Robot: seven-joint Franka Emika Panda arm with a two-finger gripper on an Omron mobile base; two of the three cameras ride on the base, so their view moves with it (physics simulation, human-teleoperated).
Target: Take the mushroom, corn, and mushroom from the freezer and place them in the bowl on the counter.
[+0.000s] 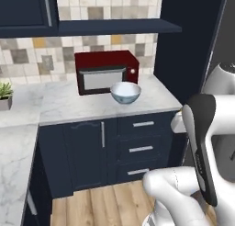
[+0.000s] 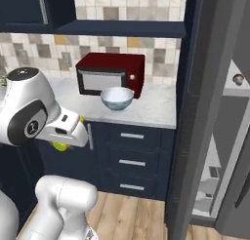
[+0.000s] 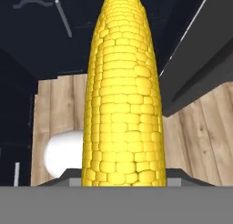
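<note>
In the hand view a yellow corn [image 3: 122, 104] cob stands lengthwise between my fingers, my gripper [image 3: 122, 176] shut on its lower end. Seen from the right base, a yellow-green bit of the corn [image 2: 60, 146] peeks out below my hand, low in front of the cabinets and left of the drawers. The pale blue-grey bowl [image 1: 125, 92] [image 2: 117, 98] sits on the marbled counter [image 1: 64, 105] [image 2: 154, 107] in front of the microwave. The freezer [image 2: 219, 151] stands open at the right, and a small mushroom [image 2: 238, 79] lies on an upper shelf.
A dark red microwave [image 1: 106, 71] [image 2: 111, 73] stands behind the bowl. A potted plant [image 1: 5, 95] sits at the far left of the counter. Navy drawers with silver handles [image 1: 141, 149] [image 2: 132, 162] are below. The freezer's dark door edge [image 2: 195, 112] rises between counter and shelves.
</note>
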